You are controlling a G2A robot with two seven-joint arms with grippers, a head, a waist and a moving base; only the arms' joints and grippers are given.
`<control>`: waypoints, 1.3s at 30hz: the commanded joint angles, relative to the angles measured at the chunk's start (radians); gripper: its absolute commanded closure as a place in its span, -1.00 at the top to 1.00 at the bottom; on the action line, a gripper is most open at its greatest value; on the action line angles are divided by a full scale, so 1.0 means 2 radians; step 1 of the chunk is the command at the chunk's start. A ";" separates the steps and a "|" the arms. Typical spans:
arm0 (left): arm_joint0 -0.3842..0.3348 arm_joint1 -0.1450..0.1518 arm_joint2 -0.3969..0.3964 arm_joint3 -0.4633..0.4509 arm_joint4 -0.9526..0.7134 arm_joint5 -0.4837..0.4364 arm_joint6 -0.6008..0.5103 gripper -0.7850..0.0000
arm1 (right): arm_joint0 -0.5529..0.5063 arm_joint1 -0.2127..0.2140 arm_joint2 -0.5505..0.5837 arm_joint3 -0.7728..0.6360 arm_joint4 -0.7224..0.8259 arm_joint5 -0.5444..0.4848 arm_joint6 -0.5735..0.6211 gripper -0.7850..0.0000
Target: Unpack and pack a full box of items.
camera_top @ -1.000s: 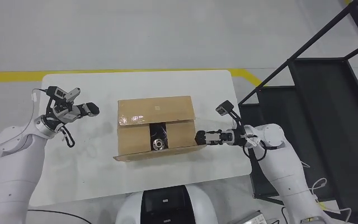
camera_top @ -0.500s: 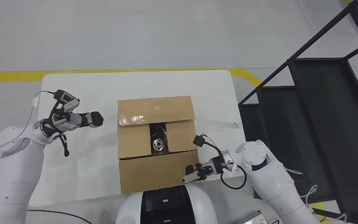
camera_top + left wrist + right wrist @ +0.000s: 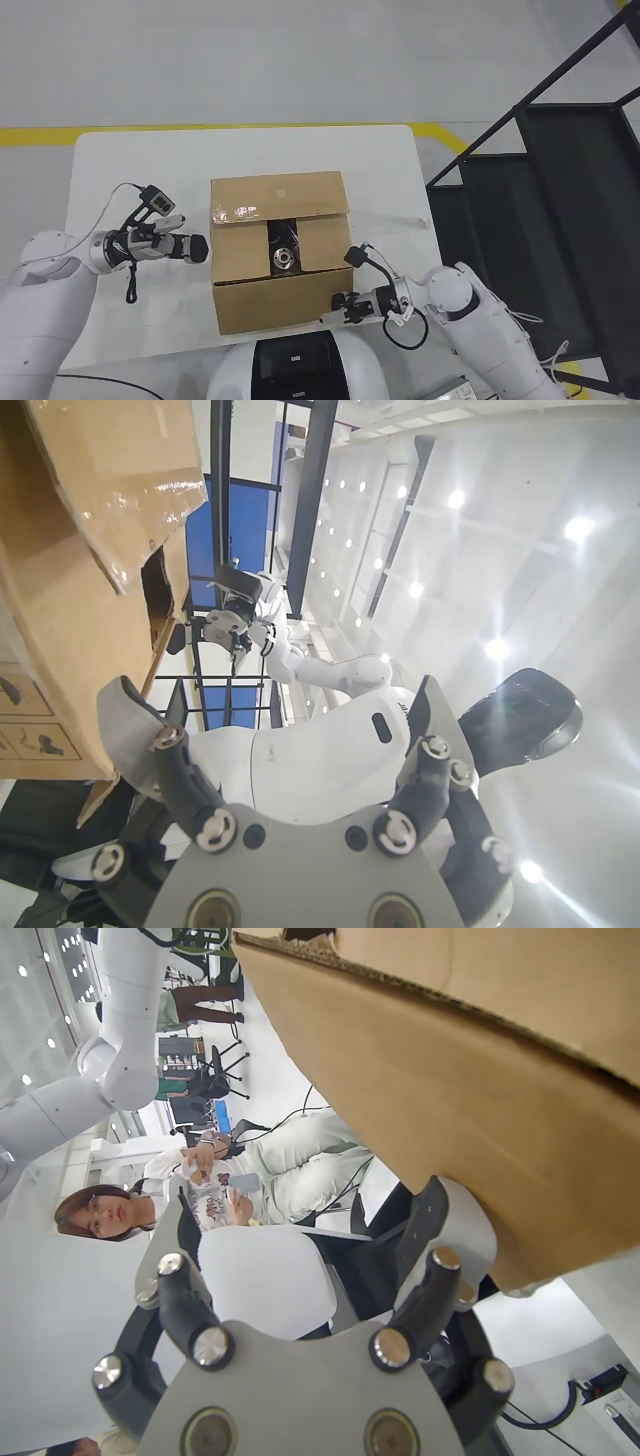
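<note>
Beside the box (image 3: 278, 190), left hand (image 3: 198, 248) spread empty, right hand (image 3: 342, 303) spread at its front flap (image 3: 275, 300).

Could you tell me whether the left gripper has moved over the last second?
Yes. In the top view the left gripper has come closer to the cardboard box, ending just beside its side wall, and nearer the robot's edge of the table.

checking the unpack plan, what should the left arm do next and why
Probably raise the left end effector to hook the back flap and fold it outward: it sits open beside the cardboard box, the front flap is folded out, and the back flap covers part of the top.
</note>
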 commanded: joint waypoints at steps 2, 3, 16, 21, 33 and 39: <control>-0.011 -0.001 0.013 0.017 -0.013 -0.010 0.000 1.00 | -0.004 0.003 0.010 0.000 0.016 -0.004 -0.002 1.00; -0.016 -0.002 0.018 0.022 -0.016 -0.016 0.000 1.00 | -0.006 0.004 0.015 0.001 0.022 -0.005 -0.003 1.00; -0.097 -0.025 0.090 0.121 -0.051 -0.046 0.000 1.00 | -0.030 0.018 0.074 -0.003 0.087 -0.009 0.001 1.00; -0.129 -0.035 0.118 0.141 -0.071 -0.045 0.000 1.00 | -0.036 0.023 0.088 -0.008 0.108 -0.009 0.010 1.00; -0.200 -0.055 0.172 0.169 -0.186 -0.010 0.000 1.00 | -0.053 0.032 0.133 -0.006 0.155 -0.011 0.006 1.00; -0.256 -0.081 0.203 0.243 -0.190 -0.038 0.000 1.00 | -0.068 0.036 0.155 -0.009 0.170 -0.015 -0.001 1.00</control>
